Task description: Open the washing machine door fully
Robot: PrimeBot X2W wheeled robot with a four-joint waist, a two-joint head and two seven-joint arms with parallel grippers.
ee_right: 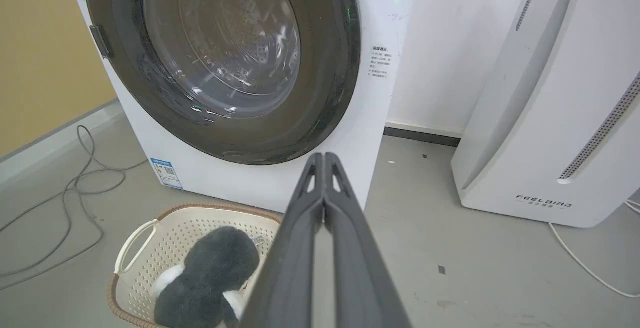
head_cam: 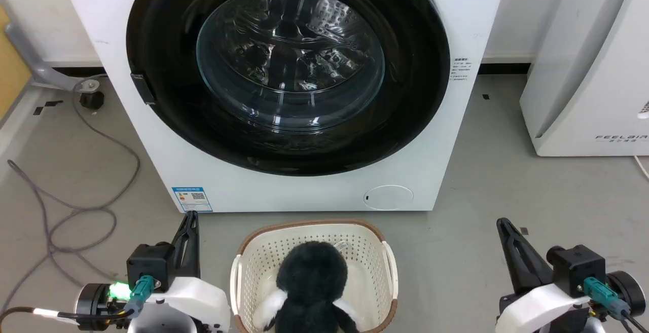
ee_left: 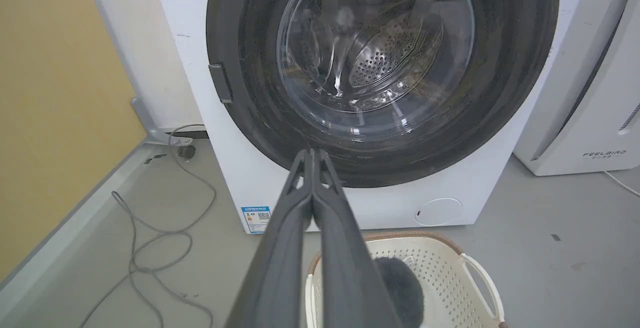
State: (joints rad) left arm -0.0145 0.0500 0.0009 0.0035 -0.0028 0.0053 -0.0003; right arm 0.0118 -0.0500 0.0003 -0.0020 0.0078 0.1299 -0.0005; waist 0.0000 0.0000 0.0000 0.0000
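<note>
washing machine door point(head_cam: 288, 69) sits flush shut, task not started. left pincer point(head_cam: 191, 217) and right pincer point(head_cam: 502, 223) both clenched empty, parked low (probably clear of door swing).

The washing machine point(head_cam: 314, 191) is smooth white. Its door point(head_cam: 289, 64) has a shiny black rim around clear glass. The drum point(ee_left: 380, 63) is shiny metal with little holes. At six o'clock, a plastic basket point(head_cam: 258, 257) holds a fluffy soft toy point(head_cam: 312, 272). The floor point(head_cam: 507, 171) is dull grey.
</note>
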